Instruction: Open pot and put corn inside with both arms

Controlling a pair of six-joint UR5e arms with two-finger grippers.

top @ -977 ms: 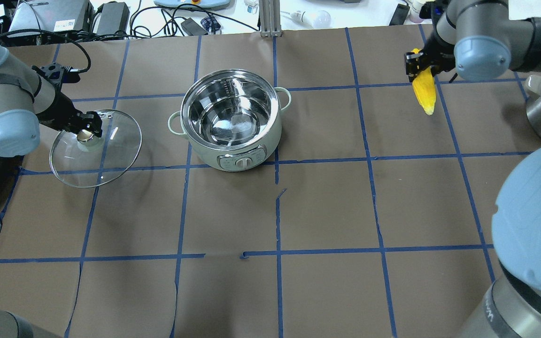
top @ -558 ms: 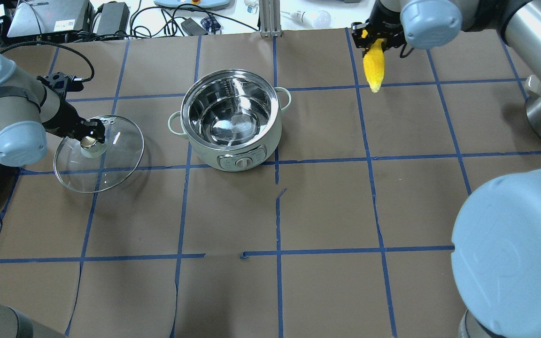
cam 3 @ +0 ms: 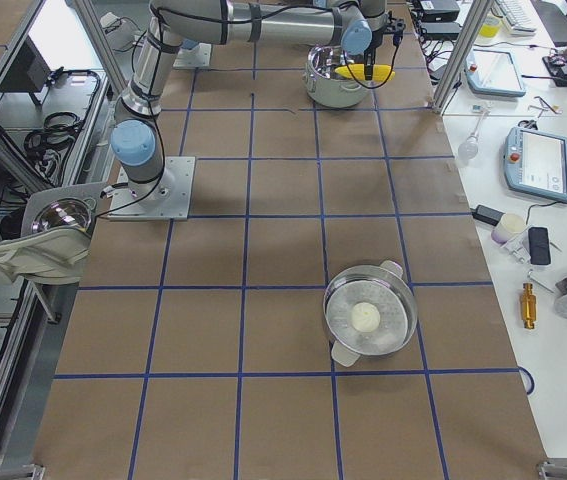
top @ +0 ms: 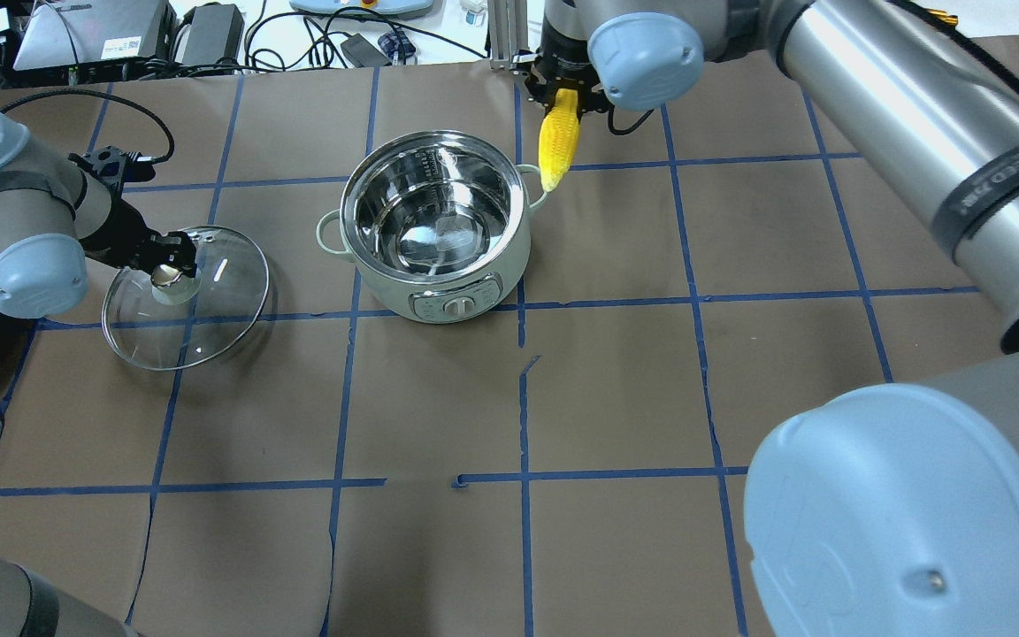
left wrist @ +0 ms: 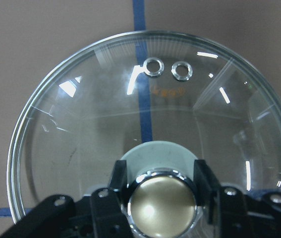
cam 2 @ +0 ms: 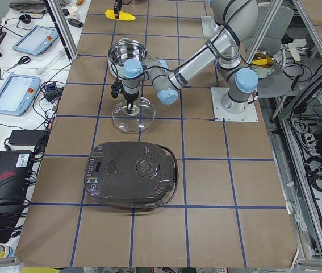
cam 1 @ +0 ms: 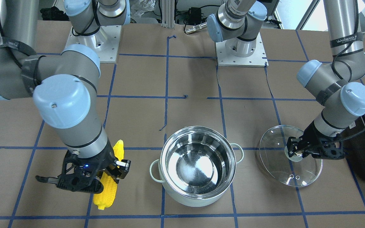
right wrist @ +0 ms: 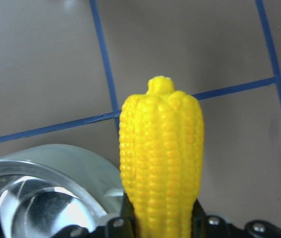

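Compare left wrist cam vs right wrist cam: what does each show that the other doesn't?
Left wrist only: the glass lid, its knob clamped in the left gripper, and two vent holes near the rim. Right wrist only: the corn held in the right gripper, with the pot rim below-left of it. Both: the brown-paper table with blue tape lines.

Mirror-polished steel lines the pot [top: 485, 264], its pale shell smooth and glossy; the lid [top: 209, 305] is clear glass with a shiny metal knob [left wrist: 162, 201]. The corn [right wrist: 161, 158] looks bumpy and waxy. Matt brown paper [top: 616, 398] lies beneath.
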